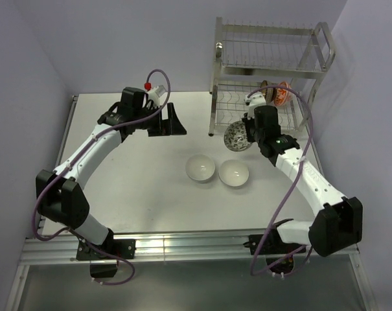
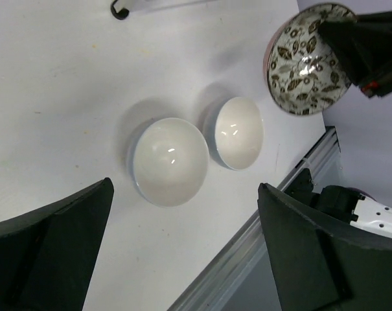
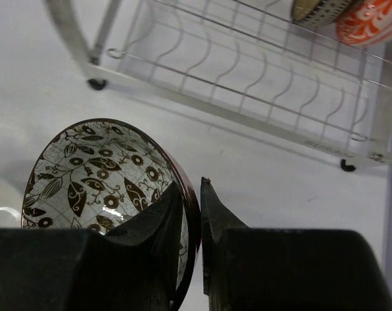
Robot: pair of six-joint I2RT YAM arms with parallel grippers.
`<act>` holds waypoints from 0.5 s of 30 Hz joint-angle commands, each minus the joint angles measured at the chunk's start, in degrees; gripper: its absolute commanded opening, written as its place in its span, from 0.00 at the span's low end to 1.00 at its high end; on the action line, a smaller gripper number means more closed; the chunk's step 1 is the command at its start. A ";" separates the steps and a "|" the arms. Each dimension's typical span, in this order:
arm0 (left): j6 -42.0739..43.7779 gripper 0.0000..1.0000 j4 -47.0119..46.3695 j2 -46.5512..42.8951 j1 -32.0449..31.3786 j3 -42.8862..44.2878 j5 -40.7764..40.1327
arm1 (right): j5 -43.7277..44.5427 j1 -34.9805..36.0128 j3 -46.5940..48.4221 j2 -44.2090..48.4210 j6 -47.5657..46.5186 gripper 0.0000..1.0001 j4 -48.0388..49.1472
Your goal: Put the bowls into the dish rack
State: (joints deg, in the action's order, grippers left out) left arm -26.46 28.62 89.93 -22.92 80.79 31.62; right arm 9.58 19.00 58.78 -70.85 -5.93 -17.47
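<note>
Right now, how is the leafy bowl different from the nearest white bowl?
The leafy bowl has dark leaves inside; the white bowl is plain. The leafy bowl is tilted, its rim pinched by the right gripper; the white bowl sits upright on the table, untouched. Both are small, round and outside the rack.

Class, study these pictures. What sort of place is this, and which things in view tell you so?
Probably a robotics lab bench, not a kitchen: two robot arms bolted to a white table, plain walls around it, and a dish rack staged with bowls.
</note>
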 commanded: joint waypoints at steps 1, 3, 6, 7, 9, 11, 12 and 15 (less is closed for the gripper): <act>1.85 1.00 0.47 -2.39 1.21 0.07 -0.85 | 1.40 -4.06 1.51 -3.23 -2.41 0.00 9.11; 1.93 1.00 0.12 -2.48 1.82 -0.02 -0.77 | 2.80 -5.55 1.42 -4.38 -2.59 0.00 13.59; 1.94 1.00 -0.06 -2.48 2.87 -0.11 -0.94 | 4.38 -6.26 2.65 -8.50 -2.15 0.00 17.30; 2.11 1.00 0.20 -2.39 3.14 -0.11 -0.94 | 4.74 -6.61 3.26 -9.65 -1.98 0.00 18.95; 2.81 1.00 0.47 -2.04 3.93 0.06 -1.64 | 6.58 -6.79 4.84 -13.16 -1.89 0.00 21.60; 3.34 1.00 0.73 -1.95 4.37 -0.02 -1.82 | 7.46 -7.23 6.43 -16.50 -1.71 0.00 23.71; 3.52 1.00 0.73 -1.95 4.81 -0.11 -1.82 | 7.64 -7.49 7.04 -17.56 -1.54 0.00 24.24; 3.52 1.00 0.38 -2.21 5.42 -0.64 -1.65 | 7.99 -8.54 9.33 -21.07 -0.40 0.00 25.82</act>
State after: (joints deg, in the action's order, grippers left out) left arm -24.51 29.28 89.84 -18.17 80.79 30.13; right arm 15.03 11.75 63.29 -91.22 -7.57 -0.14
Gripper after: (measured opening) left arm 0.994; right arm 0.195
